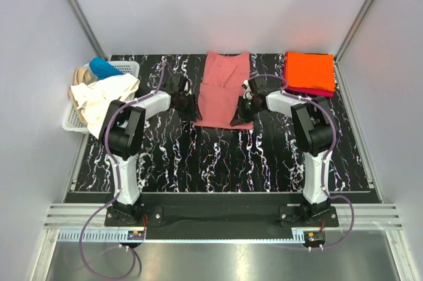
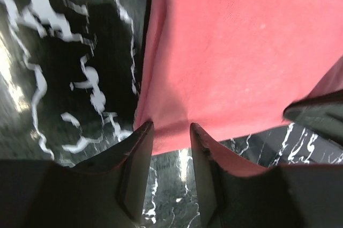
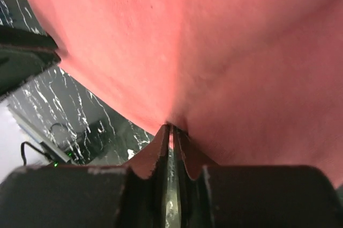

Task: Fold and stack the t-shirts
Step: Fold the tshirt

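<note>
Six tees. One pink tee point(image 1: 225, 86) lies flat in the middle of the surface point(image 1: 218, 155), reaching its far edge. An orange tee point(image 1: 309, 71) sits folded on a magenta tee point(image 1: 310, 91) in the far right corner. A cream tee point(image 1: 106, 92), tan tee point(image 1: 80, 76) and blue tee point(image 1: 104, 67) fill one basket point(image 1: 125, 66) at the left edge. The left fingers point(image 1: 192, 114) stand apart at the pink tee's near left corner. The right fingers point(image 3: 171, 134) pinch its near right corner. Bare surface lies nearer the arms.
</note>
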### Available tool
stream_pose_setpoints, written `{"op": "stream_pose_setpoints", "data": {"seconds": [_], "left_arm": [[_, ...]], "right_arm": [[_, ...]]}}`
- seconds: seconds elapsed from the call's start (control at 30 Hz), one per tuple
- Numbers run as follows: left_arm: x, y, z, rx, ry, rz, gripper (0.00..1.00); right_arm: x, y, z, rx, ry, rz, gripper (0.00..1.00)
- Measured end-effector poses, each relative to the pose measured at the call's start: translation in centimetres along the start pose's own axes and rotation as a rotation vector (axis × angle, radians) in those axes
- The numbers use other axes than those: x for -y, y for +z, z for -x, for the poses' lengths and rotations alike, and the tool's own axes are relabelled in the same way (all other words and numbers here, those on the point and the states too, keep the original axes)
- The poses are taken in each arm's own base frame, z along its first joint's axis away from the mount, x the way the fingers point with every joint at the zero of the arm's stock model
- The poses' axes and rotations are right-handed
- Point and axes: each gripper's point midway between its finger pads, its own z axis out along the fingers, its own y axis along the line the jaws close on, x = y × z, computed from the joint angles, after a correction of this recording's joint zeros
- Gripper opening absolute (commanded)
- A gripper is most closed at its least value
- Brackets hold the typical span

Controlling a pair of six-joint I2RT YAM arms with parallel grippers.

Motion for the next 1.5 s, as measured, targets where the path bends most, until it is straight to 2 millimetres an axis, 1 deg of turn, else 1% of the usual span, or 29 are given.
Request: {"op": "stream_pose_setpoints", "data": {"seconds": [0.1, 0.2, 0.33, 0.4, 0.47, 0.57, 0.63, 0.7, 0.73, 0.8, 0.83, 0.9, 1.03, 1.07, 1.1, 1.2, 1.33, 1.4, 1.5], "left_arm": [[-0.2, -0.3, -1.0, 0.019, -0.010, 0.000, 0.40], [-0.5, -1.0, -2.3, 0.027, -0.023, 0.005, 0.40], [-1.4, -2.5, -3.9, 0.020, -0.035, 0.048, 0.43], [-1.5, -3.5, -4.1, 0.020, -0.036, 0.066, 0.44], [-1.1, -4.5, -3.9, 0.039, -0.029, 0.062, 0.45], [-0.6, -5.4, -3.5, 0.059, -0.022, 0.052, 0.45], [-0.7, -5.3, -3.7, 0.053, -0.025, 0.052, 0.48], [-1.1, -5.1, -4.3, 0.039, -0.032, 0.056, 0.50], [-1.5, -4.9, -4.8, 0.027, -0.037, 0.063, 0.51], [-2.5, -4.6, -6.0, -0.002, -0.052, 0.080, 0.51], [-3.0, -4.5, -6.5, -0.012, -0.061, 0.088, 0.50], [-3.9, -4.3, -7.1, -0.030, -0.089, 0.097, 0.49], [-4.4, -4.4, -6.2, -0.010, -0.115, 0.084, 0.49], [-4.4, -4.4, -6.0, -0.006, -0.120, 0.083, 0.48], [-4.5, -4.4, -5.9, -0.003, -0.123, 0.082, 0.47], [-4.3, -4.1, -5.7, -0.001, -0.130, 0.063, 0.42], [-4.1, -3.7, -5.6, 0.000, -0.138, 0.037, 0.39], [-3.8, -3.7, -5.6, -0.001, -0.143, 0.022, 0.40], [-3.6, -3.6, -5.6, -0.002, -0.145, 0.003, 0.45]], "right_arm": [[0.7, -0.9, 0.0, 0.033, -0.009, -0.021, 0.15], [1.3, -1.4, -0.9, 0.030, -0.011, -0.038, 0.15], [1.2, -2.7, -1.9, 0.029, -0.012, -0.043, 0.16], [0.7, -3.6, -2.1, 0.038, -0.016, -0.038, 0.16], [0.1, -4.5, -1.9, 0.058, -0.027, -0.029, 0.16], [0.0, -5.2, -1.7, 0.085, -0.035, -0.040, 0.16], [0.6, -5.1, -1.8, 0.092, -0.031, -0.066, 0.15], [1.6, -4.8, -2.1, 0.087, -0.021, -0.099, 0.17], [2.2, -4.5, -2.3, 0.086, -0.016, -0.121, 0.18], [3.4, -4.0, -2.9, 0.073, -0.003, -0.157, 0.19], [3.9, -3.8, -3.3, 0.064, 0.008, -0.170, 0.21], [4.0, -3.8, -3.2, 0.072, 0.008, -0.171, 0.25], [3.9, -4.2, -3.1, 0.096, 0.020, -0.175, 0.35], [4.0, -4.5, -3.3, 0.104, 0.032, -0.185, 0.40], [4.1, -4.8, -3.4, 0.113, 0.050, -0.192, 0.43], [4.5, -5.3, -3.7, 0.136, 0.098, -0.214, 0.45], [5.2, -5.3, -4.2, 0.143, 0.159, -0.240, 0.45], [5.1, -5.4, -4.3, 0.151, 0.172, -0.237, 0.46], [5.2, -5.5, -4.5, 0.155, 0.184, -0.238, 0.46]]}}
